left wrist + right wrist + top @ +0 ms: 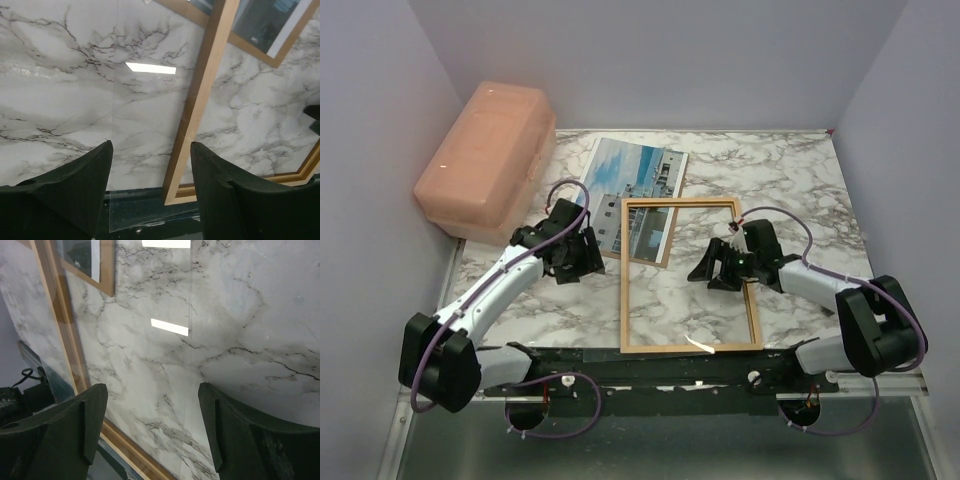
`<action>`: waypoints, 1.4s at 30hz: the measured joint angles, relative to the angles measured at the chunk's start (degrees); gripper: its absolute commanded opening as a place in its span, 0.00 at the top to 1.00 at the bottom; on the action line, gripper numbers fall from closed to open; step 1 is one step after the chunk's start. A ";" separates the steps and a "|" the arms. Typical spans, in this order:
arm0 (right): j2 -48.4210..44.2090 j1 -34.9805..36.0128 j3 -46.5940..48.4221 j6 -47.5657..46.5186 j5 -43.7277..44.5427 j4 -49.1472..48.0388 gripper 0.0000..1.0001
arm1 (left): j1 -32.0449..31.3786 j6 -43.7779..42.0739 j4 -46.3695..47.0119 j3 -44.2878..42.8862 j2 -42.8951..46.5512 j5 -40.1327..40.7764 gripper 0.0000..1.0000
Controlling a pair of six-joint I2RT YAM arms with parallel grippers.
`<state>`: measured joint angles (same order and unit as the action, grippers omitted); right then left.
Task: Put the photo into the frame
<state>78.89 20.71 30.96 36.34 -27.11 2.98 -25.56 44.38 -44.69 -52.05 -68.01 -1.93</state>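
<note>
**Getting hold of the clear sheet**

Where things are: frame [624, 290] lies flat mid-surface [780, 180], its opening showing marble and a corner of the photo. Photo [638, 180] lies face up at the frame's far-L corner, on a brown board [650, 263]. The frame corner rests on top of both, so part of the print shows through the opening. Pink box [485, 165] is further off beyond that same corner, well apart.

Pincers: L pincer [582, 262] hangs just outside the frame's L rail, jaws spread, nothing between them. R pincer [713, 275] is just inside the R rail, also spread and empty.

Step in hand, as I read it: get hold of the clear sheet.

- When the photo's turn comes, don't pull the print while the frame corner sits on it; it could crease or drag the frame along.
- Better: R pincer pins or nudges the frame away from the photo first, L takes the print by the free edge furthest from the frame.
- It's thin and flat, so go in low at an edge and take the print only, not the board.
- L wrist view shows a clear sheet [150, 215] outside the frame's L rail, overhanging the near edge. Hard to see from above, so take it by its edge.
</note>
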 measured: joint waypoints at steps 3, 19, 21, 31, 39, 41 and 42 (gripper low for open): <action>1.36 -1.36 -0.55 0.09 -3.61 -2.45 0.19 | 0.07 -0.42 -0.81 0.00 -4.28 0.02 0.46; 8.74 -2.03 -2.73 3.30 -16.50 -15.56 0.22 | 0.07 -1.57 -3.28 -0.98 -19.23 5.20 0.57; 9.01 -2.03 -2.93 3.61 -17.25 -16.20 0.23 | 0.07 -1.57 -3.37 -0.98 -20.28 5.70 0.60; 8.22 -2.03 -4.13 5.18 -17.03 -17.46 0.30 | 0.07 -1.73 -3.85 -1.01 -23.34 7.56 0.64; 10.54 -2.01 -7.48 11.32 -19.71 -25.75 0.48 | 0.07 -1.92 -4.11 -1.29 -23.47 7.58 0.64; 11.21 -2.01 -7.50 12.94 -20.61 -27.96 0.48 | 0.04 -1.97 -4.35 -1.51 -23.47 7.61 0.64; 11.50 -2.01 -7.50 13.60 -20.98 -29.09 0.48 | 0.04 -1.99 -4.39 -1.55 -23.47 7.63 0.64</action>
<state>90.39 18.70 23.46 49.93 -48.10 -26.11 -25.52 42.39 -49.08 -53.60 -91.48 5.69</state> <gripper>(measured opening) 0.528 0.364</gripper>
